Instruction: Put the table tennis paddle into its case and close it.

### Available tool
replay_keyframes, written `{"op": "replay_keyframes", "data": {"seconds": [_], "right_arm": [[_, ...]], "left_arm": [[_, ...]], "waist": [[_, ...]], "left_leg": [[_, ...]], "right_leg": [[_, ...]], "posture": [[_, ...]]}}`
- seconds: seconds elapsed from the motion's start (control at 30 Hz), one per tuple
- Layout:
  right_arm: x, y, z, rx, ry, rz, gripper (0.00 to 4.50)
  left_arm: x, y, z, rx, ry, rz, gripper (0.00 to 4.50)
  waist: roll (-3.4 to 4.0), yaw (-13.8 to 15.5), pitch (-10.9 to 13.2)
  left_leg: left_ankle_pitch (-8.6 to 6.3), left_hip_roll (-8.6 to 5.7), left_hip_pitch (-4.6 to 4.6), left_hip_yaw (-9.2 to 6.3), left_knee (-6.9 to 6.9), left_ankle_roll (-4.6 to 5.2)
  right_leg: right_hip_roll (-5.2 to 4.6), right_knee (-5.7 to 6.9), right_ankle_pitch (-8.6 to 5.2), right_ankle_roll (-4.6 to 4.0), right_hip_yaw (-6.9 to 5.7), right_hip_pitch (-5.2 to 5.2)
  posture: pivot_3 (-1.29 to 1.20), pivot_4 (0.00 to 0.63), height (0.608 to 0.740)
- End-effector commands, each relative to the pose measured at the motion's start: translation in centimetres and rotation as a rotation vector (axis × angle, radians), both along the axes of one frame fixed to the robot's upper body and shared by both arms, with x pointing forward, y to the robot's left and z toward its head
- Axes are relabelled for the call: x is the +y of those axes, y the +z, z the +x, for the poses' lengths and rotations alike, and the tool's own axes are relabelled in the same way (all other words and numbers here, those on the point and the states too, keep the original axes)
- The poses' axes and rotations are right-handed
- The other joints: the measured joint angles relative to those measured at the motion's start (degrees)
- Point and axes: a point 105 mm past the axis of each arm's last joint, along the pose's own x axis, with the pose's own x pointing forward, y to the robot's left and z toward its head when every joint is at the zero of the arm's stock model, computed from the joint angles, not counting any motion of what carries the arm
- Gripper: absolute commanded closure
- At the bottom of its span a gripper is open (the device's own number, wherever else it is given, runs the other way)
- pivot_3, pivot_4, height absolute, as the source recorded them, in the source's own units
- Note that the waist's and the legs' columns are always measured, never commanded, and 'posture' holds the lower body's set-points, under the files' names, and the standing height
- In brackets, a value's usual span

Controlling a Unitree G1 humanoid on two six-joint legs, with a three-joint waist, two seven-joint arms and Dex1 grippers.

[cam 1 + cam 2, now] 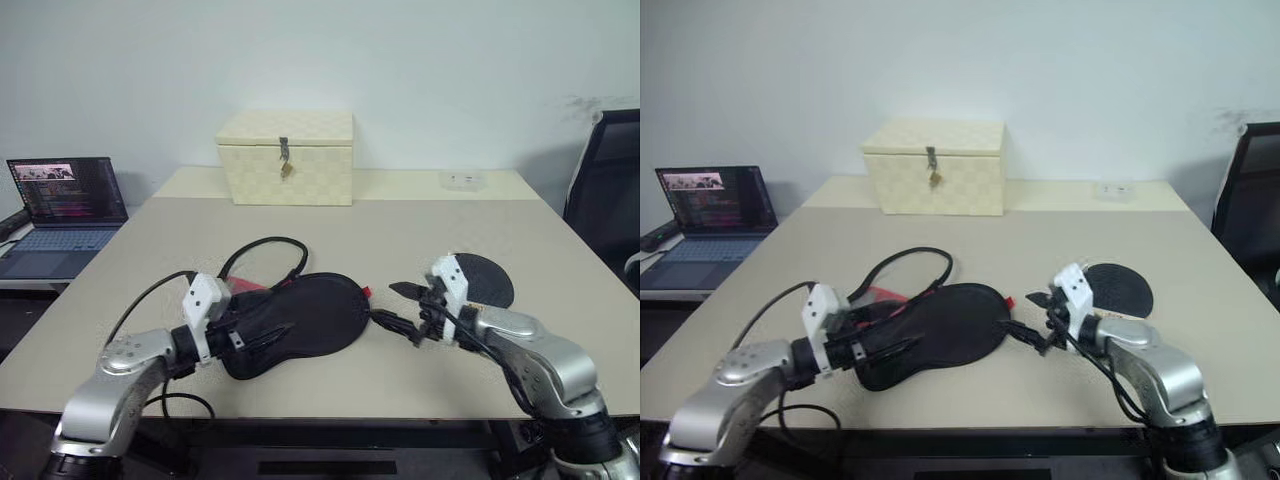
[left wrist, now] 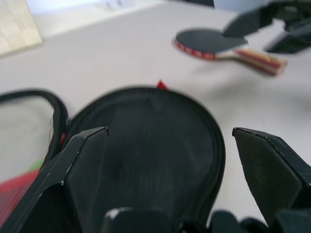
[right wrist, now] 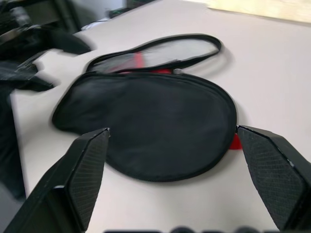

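Done: nothing; paddle (image 1: 478, 280) lies outside case (image 1: 300, 320), near counter's (image 1: 400, 240) right edge.
Fingers: both grippers (image 1: 258, 335) (image 1: 408, 308) spread, empty.
Left: insert, zip.

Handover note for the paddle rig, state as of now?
Left gripper: open, holding nothing, over the handle end of the case.
Right gripper: open, holding nothing, at the case's round end.
Case lies flat near the table's front edge; its opened see-through cover lies behind it.
Table tennis paddle lies on the table beside the right arm, black face up, outside the case.
Done: nothing yet.
Left: pick up the paddle, slide it in, zip the case shut.
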Motion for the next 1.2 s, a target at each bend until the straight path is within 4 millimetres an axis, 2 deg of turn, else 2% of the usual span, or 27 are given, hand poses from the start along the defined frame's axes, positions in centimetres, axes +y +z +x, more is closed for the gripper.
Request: {"op": "replay_keyframes", "data": {"seconds": [0.03,0.2,0.4,0.63,0.93,1.1,1.2], "right_arm": [[0.6,-1.2,1.2,0.115,-0.093,-0.008,0.0],[0.6,-2.7,2.7,0.202,-0.209,-0.005,0.0],[1.6,-3.5,2.4,0.225,-0.215,-0.016,0.0],[5.2,-4.1,0.9,0.298,-0.093,0.011,0.0],[8.0,-4.5,-0.1,0.383,-0.025,0.053,0.0],[8.6,-4.5,0.0,0.416,-0.037,0.094,0.0],[8.8,-4.5,0.2,0.449,-0.054,0.128,0.84]], "left_arm": [[2.0,0.9,-0.7,0.029,-0.046,0.029,0.03],[3.4,1.5,-1.0,0.091,-0.112,0.09,0.03],[3.7,2.0,-0.9,0.076,-0.129,0.114,0.03],[3.9,2.2,-1.5,0.064,-0.11,0.134,0.03],[3.7,2.4,-1.9,0.056,-0.108,0.139,0.03],[3.5,2.4,-1.9,0.053,-0.11,0.138,0.03],[3.2,2.4,-1.7,0.046,-0.112,0.134,0.0]], "waist": [[0.0,0.0,0.0],[0.0,0.2,0.0],[0.0,0.0,0.0],[0.0,-0.3,0.0],[-0.02,-0.5,0.0],[-0.02,-0.6,0.0],[-0.02,-0.6,0.0]], "left_leg": [[0.0,0.0,-0.01,0.0,-0.01,0.0],[0.0,0.03,-0.12,0.01,-0.04,0.01],[-0.01,0.03,-0.16,0.09,-0.04,0.02],[-0.01,0.17,-0.17,0.12,-0.11,0.02],[0.0,0.22,-0.13,0.17,-0.08,0.02],[0.0,0.24,-0.11,0.18,-0.09,0.01],[0.0,0.25,-0.1,0.18,-0.09,0.01]], "right_leg": [[-0.01,-0.01,0.01,-0.02,0.0,-0.01],[-0.11,-0.02,0.02,-0.05,0.0,-0.13],[-0.14,-0.01,0.03,-0.03,-0.02,-0.2],[-0.05,0.1,0.03,-0.06,0.04,-0.34],[-0.04,0.29,0.01,-0.04,0.04,-0.38],[-0.03,0.44,-0.05,-0.14,0.04,-0.44],[-0.02,0.48,-0.05,-0.15,0.04,-0.44]], "posture": [[0.0,0.15,0.74],[0.0,0.15,0.74],[0.0,0.15,0.74],[0.0,0.15,0.74],[0.0,0.15,0.74],[0.0,0.15,0.74],[0.0,0.15,0.74]]}}
